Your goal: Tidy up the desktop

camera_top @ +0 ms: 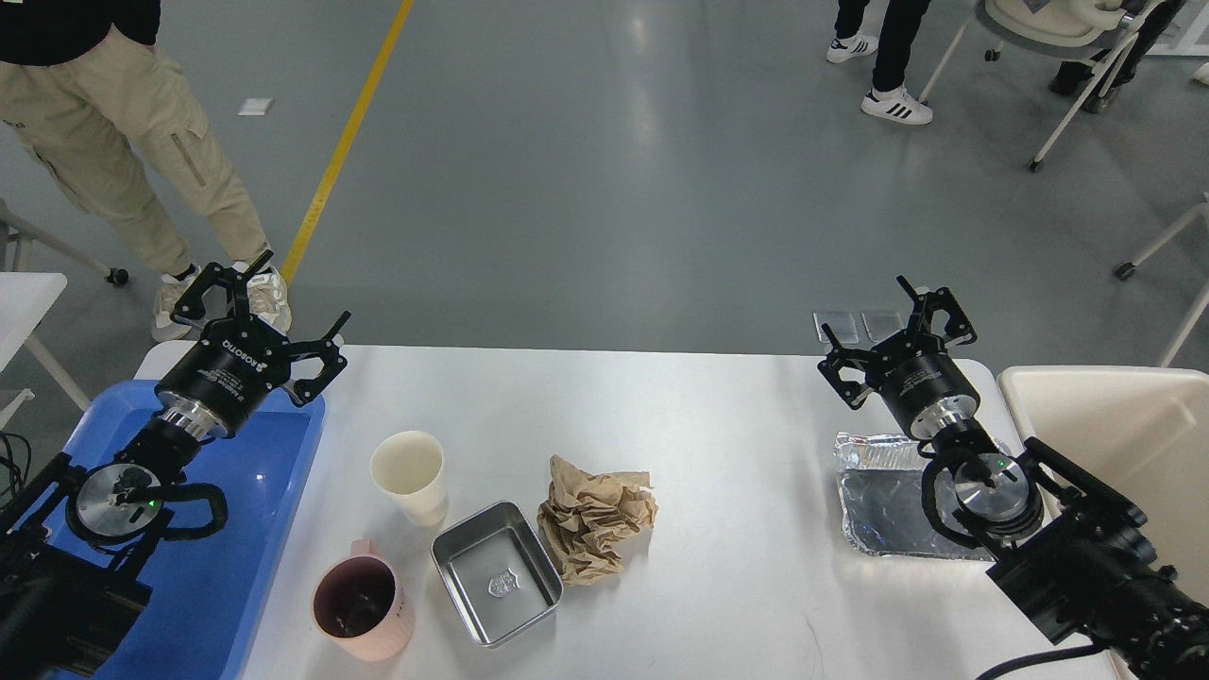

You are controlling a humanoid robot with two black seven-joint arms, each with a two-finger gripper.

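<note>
The white desktop (pixel 718 416) fills the lower view. On it stand a cream paper cup (pixel 409 475), a pink mug (pixel 364 609), a small steel tray (pixel 497 572), a crumpled brown paper (pixel 593 518) and a foil tray (pixel 888 510). My left gripper (pixel 263 309) is open and empty, held over the far left corner above the blue tray (pixel 236 557). My right gripper (pixel 893 326) is open and empty, held above the far right edge behind the foil tray.
A cream bin (pixel 1124 444) stands off the desktop's right end. A person in beige trousers (pixel 113 142) stands on the floor at the far left. Other people's feet and chairs are at the far right. Another white table's corner (pixel 24 302) shows at the left.
</note>
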